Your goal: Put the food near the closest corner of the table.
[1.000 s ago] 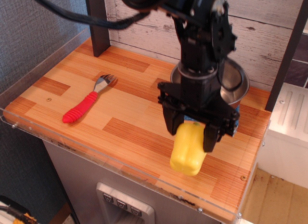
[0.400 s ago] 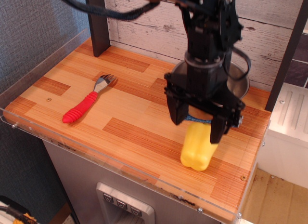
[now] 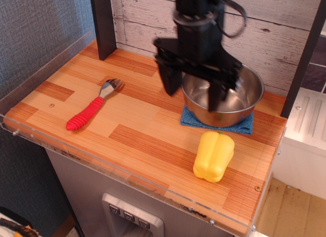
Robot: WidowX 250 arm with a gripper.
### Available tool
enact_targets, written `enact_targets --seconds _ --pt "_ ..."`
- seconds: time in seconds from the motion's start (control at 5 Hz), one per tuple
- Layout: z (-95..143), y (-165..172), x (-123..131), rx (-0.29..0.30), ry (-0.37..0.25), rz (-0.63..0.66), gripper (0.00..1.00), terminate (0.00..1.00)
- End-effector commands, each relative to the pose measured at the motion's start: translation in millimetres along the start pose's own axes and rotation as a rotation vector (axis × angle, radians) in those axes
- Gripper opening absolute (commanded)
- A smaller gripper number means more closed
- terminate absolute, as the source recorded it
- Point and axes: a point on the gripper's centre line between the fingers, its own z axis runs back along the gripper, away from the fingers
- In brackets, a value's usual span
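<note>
The food, a glossy yellow toy bell pepper (image 3: 214, 156), lies on its side on the wooden table (image 3: 137, 130), near the front right part, a little in from the front edge and the right corner. My gripper (image 3: 192, 94) is open and empty. It hangs above the table behind and left of the pepper, well apart from it, in front of the steel bowl. Its two dark fingers (image 3: 170, 78) point down.
A steel bowl (image 3: 229, 97) sits on a blue cloth (image 3: 239, 126) at the back right. A red-handled fork (image 3: 91, 110) lies at the left. A clear acrylic rim (image 3: 102, 165) runs along the front edge. A dark post (image 3: 103, 23) stands at the back left.
The gripper let go of the pepper, which now lies on the table. The gripper rose and moved back and left, away from it.
</note>
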Motion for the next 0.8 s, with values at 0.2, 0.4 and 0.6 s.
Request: enact_targets --seconds 0.2,0.4,0.6 --pt "5.8 22.3 20.4 -0.049 0.003 -0.007 1.00 0.00" --pt "5.8 22.3 20.4 -0.049 0.003 -0.007 1.00 0.00" --pt "5.8 22.3 20.4 -0.049 0.003 -0.007 1.00 1.00"
